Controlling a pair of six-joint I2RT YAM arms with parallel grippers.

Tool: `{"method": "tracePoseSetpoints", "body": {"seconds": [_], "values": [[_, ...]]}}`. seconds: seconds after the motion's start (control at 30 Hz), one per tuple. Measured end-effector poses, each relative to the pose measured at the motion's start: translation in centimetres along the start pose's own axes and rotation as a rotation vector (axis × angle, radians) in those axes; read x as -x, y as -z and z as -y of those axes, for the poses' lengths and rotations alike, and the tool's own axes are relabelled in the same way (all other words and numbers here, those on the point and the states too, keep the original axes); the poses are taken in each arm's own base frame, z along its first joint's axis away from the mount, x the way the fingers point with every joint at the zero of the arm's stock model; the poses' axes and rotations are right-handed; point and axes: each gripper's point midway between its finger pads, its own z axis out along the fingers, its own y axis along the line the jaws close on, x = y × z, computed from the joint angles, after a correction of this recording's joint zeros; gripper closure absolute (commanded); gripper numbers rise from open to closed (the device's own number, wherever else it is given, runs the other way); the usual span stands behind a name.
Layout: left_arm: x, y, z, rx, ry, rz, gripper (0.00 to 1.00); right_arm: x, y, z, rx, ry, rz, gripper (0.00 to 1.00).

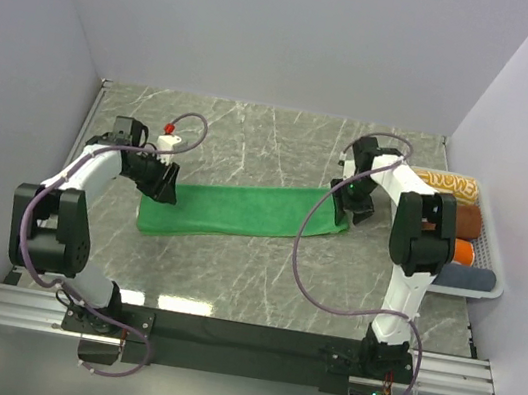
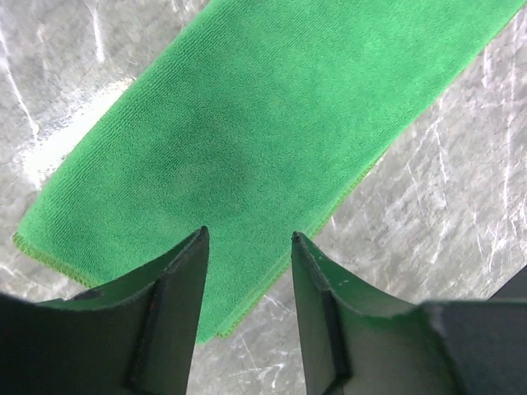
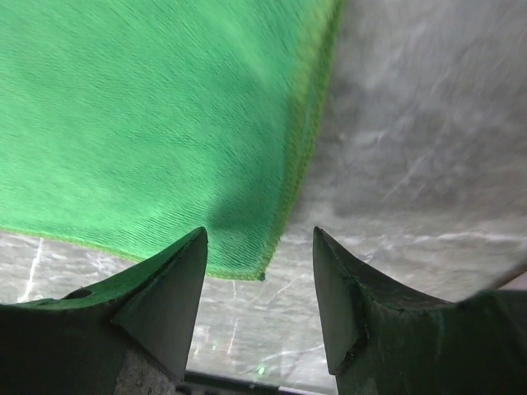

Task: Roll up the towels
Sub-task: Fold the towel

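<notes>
- A grey marbled surface (image 1: pixel 254 135) spreads under both arms.
- A green towel (image 1: pixel 241 212) lies flat on it as a long, folded strip, spanning the gap between the two end effectors. One short end sits directly under the left end effector (image 2: pixel 247 239), and the far corner sits under the right end effector (image 3: pixel 259 234).
- Judged by its look, the cloth is light, soft and limp (terry pile, stitched hem). It should bunch and drag rather than slide stiffly, so a roll probably wants a pinch at the hem of a short end, both corners lifted together.
- A white tray (image 1: pixel 497 259) stands on the surface on the outer side of the right end effector, away from the green towel.
- Finished rolls are packed side by side in the tray: a yellow roll (image 1: pixel 444 182) with orange lettering farthest back, a brown roll (image 1: pixel 469 224) next, and a blue-grey roll (image 1: pixel 458 279) nearest the arm bases. Part of the tray is hidden by the right arm.
- The left end effector's fingers are spread and hold nothing, low over the towel end.
- The right end effector's fingers are likewise apart and empty, straddling the towel's hemmed edge from above.
</notes>
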Motion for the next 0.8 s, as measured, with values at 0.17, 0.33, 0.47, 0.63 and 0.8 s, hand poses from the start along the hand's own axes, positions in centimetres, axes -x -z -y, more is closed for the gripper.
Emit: {"method": "tracePoseSetpoints", "body": {"seconds": [0.17, 0.33, 0.47, 0.63, 0.8], "values": [[-0.3, 0.3, 0.4, 0.004, -0.003, 0.004, 0.46, -0.8, -0.9, 0.1, 0.012, -0.044, -0.03, 0.39], [-1.3, 0.1, 0.7, -0.004, 0.02, -0.012, 0.46, -0.8, -1.7, 0.3, 0.02, -0.072, -0.045, 0.42], [-1.4, 0.2, 0.8, -0.001, 0.022, -0.008, 0.46, -0.8, -1.6, 0.7, 0.04, -0.098, -0.043, 0.52], [-1.4, 0.2, 0.8, 0.003, 0.021, -0.008, 0.45, -0.7, -1.5, 1.0, 0.062, -0.12, -0.038, 0.56], [-1.5, 0.2, 0.7, 0.007, 0.021, -0.011, 0.45, -0.6, -1.5, 0.8, 0.076, -0.126, -0.034, 0.5]]}}
